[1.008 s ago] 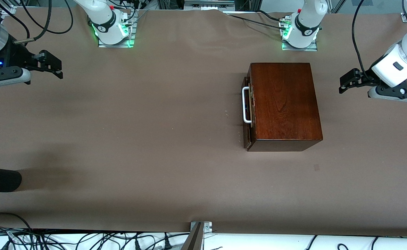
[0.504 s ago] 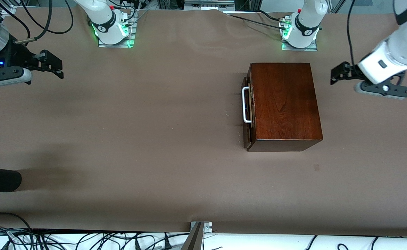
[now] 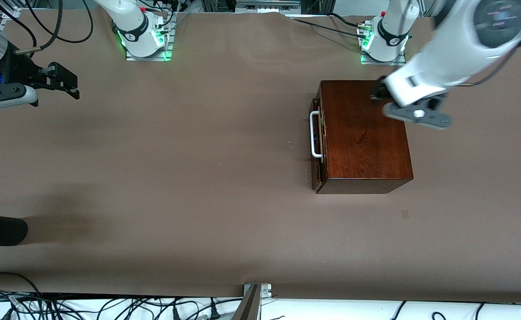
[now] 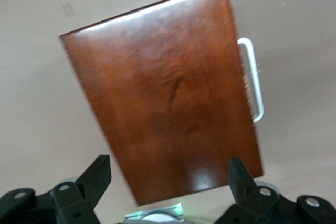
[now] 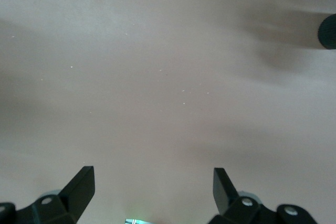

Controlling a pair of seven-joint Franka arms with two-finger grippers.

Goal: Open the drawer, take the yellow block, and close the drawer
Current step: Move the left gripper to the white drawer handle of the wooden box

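— What am I looking at on the bench (image 3: pixel 198 178)?

— I'm seeing the wooden box (image 3: pixel 362 133) sitting toward the left arm's end, its drawer (image 3: pixel 316 142) barely ajar, white handle (image 3: pixel 314 134) unobstructed. The yellow block isn't showing.

— And the claws?

— I'm holding the left claw (image 4: pixel 168 174) over the box top, fingers apart. The right claw (image 3: pixel 67 82) is waiting over bare bench, fingers apart too.

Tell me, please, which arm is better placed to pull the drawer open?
Left, probably. The left gripper hangs over the box, jaws open, near the handle of the shut drawer. The right gripper waits over bare table.
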